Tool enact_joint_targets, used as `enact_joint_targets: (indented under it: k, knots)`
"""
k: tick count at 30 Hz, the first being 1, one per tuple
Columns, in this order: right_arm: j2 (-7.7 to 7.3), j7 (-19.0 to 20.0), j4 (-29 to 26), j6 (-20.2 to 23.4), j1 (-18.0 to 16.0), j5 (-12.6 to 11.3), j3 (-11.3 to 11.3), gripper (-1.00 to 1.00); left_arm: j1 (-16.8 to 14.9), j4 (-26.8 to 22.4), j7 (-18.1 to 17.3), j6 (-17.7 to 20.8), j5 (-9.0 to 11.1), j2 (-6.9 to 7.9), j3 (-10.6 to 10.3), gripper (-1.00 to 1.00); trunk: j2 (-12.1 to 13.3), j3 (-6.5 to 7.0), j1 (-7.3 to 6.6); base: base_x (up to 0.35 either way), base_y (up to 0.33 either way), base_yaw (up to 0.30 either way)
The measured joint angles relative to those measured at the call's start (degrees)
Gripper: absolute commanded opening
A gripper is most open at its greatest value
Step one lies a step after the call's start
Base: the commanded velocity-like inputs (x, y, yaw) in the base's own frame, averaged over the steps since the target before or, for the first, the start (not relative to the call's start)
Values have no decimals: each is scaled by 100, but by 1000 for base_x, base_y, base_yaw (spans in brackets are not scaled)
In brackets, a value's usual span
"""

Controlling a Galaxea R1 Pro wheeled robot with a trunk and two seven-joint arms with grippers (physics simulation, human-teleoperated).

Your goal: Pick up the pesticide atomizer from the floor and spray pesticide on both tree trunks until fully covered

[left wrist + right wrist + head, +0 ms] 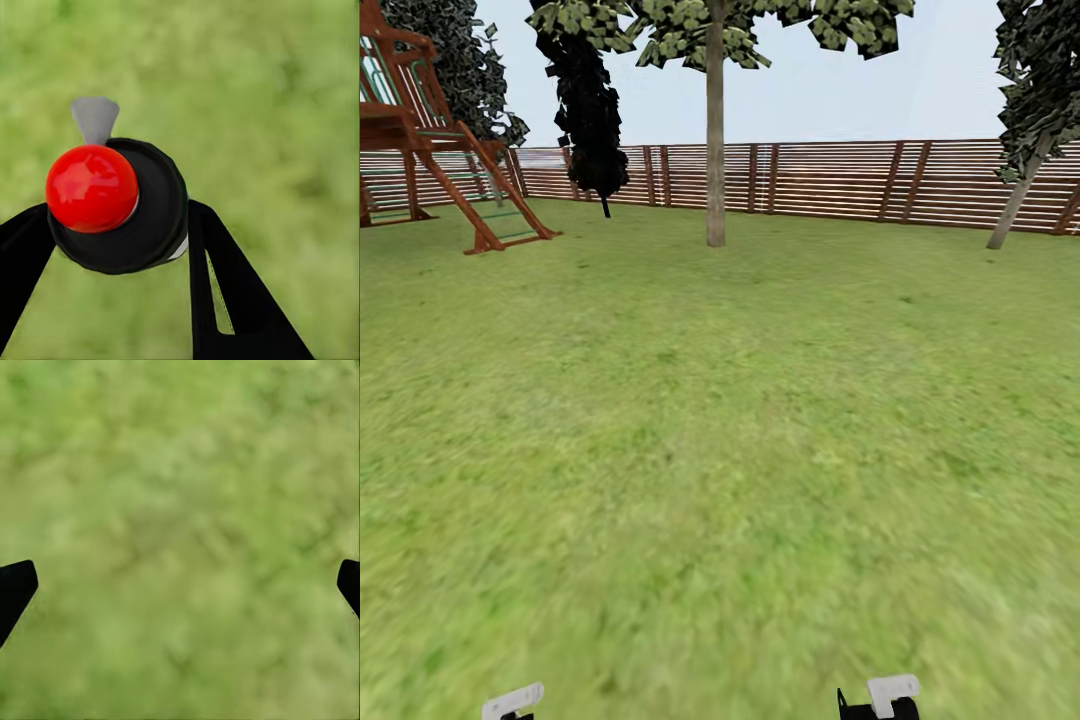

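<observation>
My left gripper (116, 251) is shut on the pesticide atomizer (154, 202), a stubby black body with a red round cap and a grey nozzle, held over blurred grass. Its pale tip (512, 702) shows at the head view's lower edge. My right gripper (180, 585) is open, with only lawn between its black fingers; its tip (890, 695) sits low on the right. One tree's straight pale trunk (715, 150) stands far ahead at centre. A second tree's leaning trunk (1015, 205) rises at the far right by the fence.
Wide green lawn (720, 450) stretches from me to the trees. A brown slatted fence (840, 180) closes the back. A wooden play tower (420, 130) stands far left, with a narrow black tree (590, 110) beside it.
</observation>
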Motion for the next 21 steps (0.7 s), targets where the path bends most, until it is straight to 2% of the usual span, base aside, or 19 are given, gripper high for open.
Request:
enact_joint_targets:
  k: [21]
  knots:
    - [0,0,0,0,0,4,1,100,0,0,0,0,0,0,1,-100,0,0,0,339,113,0]
